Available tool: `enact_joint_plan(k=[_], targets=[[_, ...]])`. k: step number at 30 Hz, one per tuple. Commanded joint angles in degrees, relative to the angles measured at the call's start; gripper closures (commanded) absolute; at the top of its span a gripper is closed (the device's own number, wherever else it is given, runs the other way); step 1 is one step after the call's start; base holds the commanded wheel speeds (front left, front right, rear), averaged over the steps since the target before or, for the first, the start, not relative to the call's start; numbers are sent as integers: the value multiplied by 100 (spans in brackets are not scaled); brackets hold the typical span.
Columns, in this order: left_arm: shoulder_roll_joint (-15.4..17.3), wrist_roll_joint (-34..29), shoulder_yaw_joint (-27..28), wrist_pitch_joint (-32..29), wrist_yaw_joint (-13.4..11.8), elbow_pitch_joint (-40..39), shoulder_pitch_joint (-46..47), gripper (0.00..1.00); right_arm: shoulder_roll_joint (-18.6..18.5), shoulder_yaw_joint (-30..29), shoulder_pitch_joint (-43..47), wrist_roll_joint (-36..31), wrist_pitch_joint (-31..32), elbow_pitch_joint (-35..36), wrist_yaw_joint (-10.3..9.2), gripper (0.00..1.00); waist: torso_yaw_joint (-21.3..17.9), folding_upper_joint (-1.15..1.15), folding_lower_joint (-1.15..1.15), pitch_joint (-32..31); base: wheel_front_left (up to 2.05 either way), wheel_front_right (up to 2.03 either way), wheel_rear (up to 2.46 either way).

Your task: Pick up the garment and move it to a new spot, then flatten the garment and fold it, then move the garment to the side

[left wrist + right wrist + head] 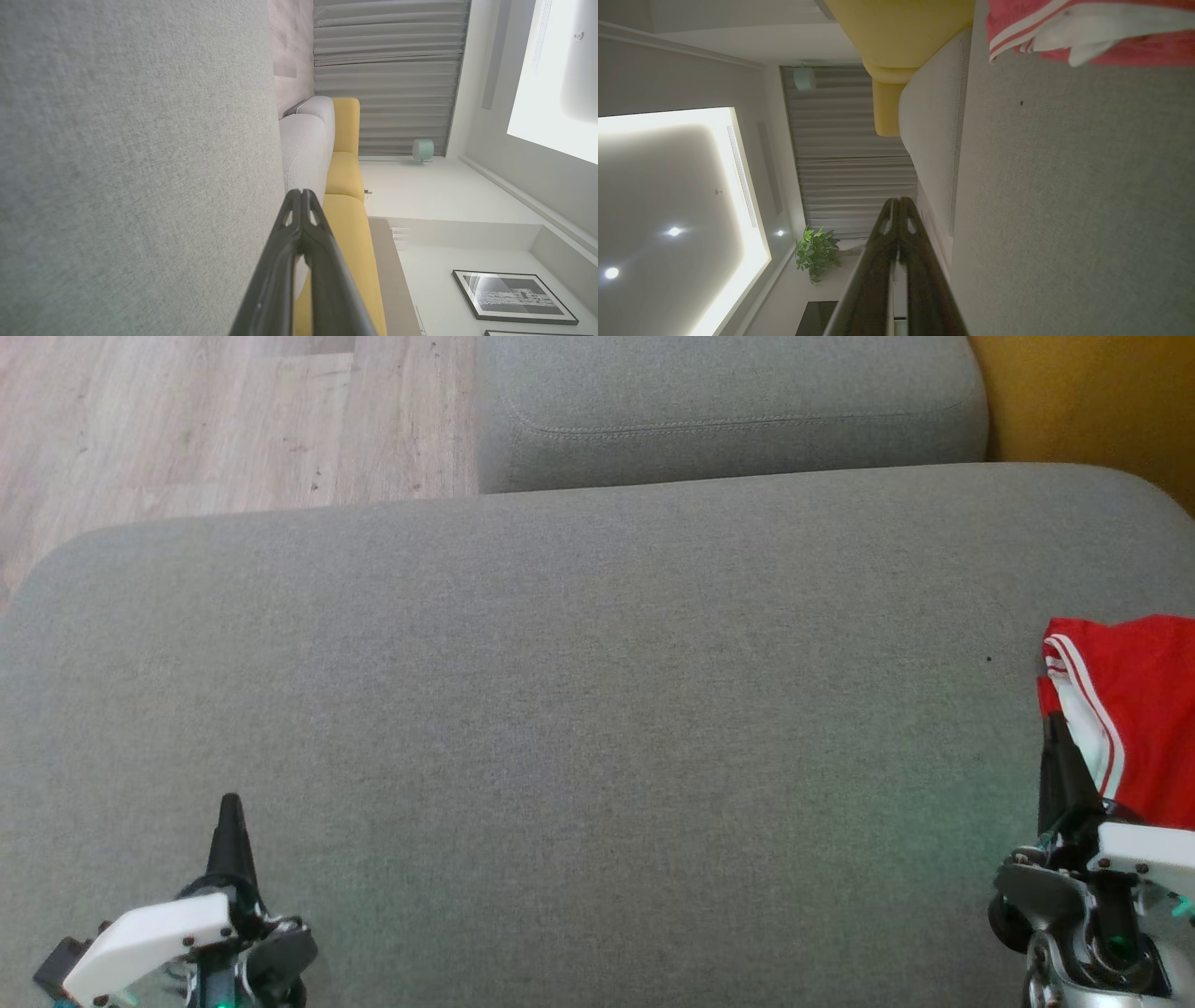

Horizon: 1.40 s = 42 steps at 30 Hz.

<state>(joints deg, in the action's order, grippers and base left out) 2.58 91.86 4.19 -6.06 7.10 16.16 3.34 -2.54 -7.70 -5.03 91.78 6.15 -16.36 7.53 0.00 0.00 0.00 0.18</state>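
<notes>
Garment (1144, 709): red with white stripes, at right edge of frame on grey cushion (597, 728), partly cut off.
Left gripper (230, 800): lower left, pinched closed, empty.
Right gripper (1056, 721): lower right, closed, empty, at garment's edge.
Progress: possibly folded and set aside; fold unclear.

Even soft daylight, dim right wrist view, ceiling glare

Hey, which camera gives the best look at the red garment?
The head view: the red garment lies on the grey cushion at the right edge, white stripes clear, partly cut off. The right wrist view catches a cropped strip at its top. The left wrist view looks along the cushion.
</notes>
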Motion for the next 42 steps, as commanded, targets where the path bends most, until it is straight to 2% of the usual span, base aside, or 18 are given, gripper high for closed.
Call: enact_joint_plan(k=[1,42], targets=[[30,32,231,-42,38,-210,285,100,-33,118,-116,39,34,234,-4,100,0,0,0,0,0,0,0],[30,32,231,-41,38,-211,285,100,-33,118,-115,40,33,234,-4,100,0,0,0,0,0,0,0]])
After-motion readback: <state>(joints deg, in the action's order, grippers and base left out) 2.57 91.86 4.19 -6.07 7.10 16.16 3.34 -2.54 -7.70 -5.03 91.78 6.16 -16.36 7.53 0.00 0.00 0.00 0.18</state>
